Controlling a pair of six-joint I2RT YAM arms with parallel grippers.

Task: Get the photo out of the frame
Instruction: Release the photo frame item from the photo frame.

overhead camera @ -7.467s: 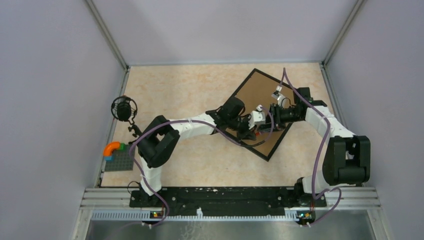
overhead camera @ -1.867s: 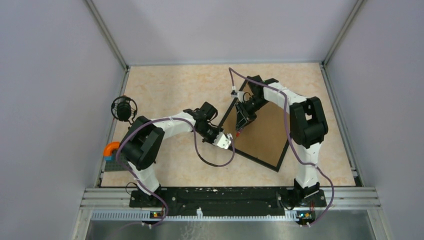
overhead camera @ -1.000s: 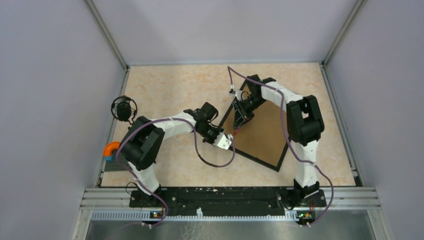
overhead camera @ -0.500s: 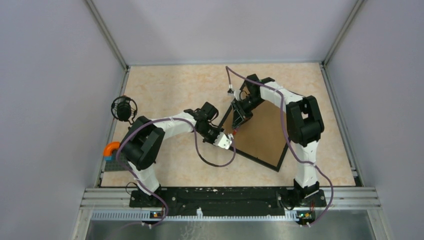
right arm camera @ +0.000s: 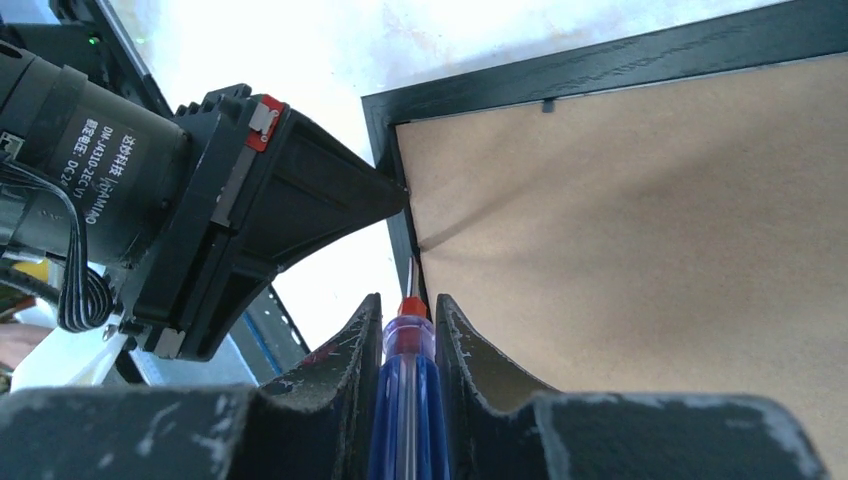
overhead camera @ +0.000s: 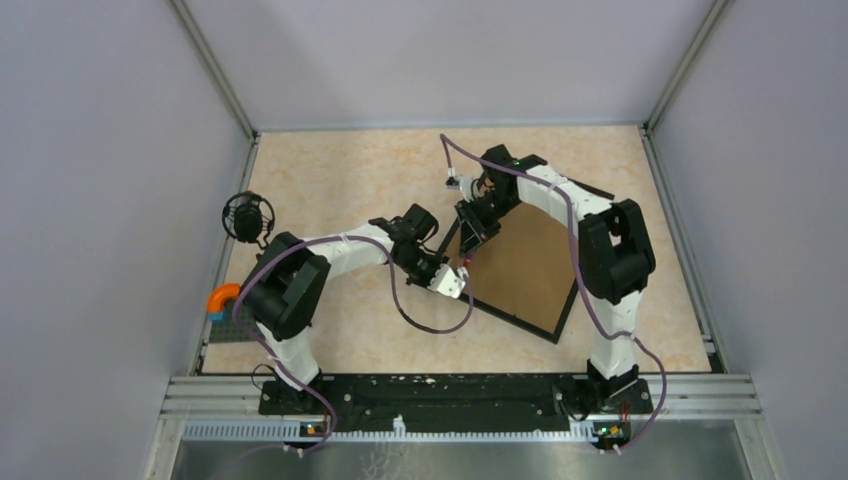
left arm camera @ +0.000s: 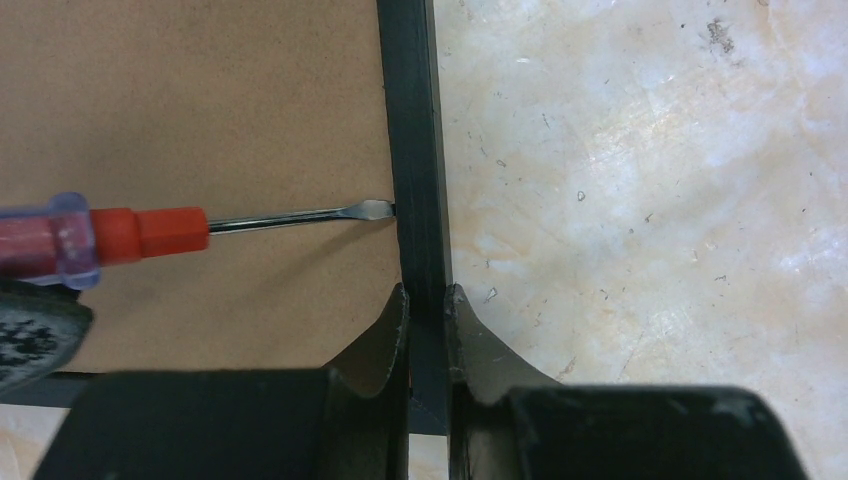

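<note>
frame (left arm camera: 412,120) lies back-up on the tabletop (overhead camera: 330,180), right of centre in the top view, turned like a diamond, brown back (overhead camera: 525,260) showing. Left jaws clenched on its black rim near the left corner, one finger on each side of the rail. Right jaws grasping a screwdriver (right arm camera: 405,400) by its red-and-blue handle. Blade tip touches the seam where back meets rim, just above the left jaws in the left wrist view.
</note>
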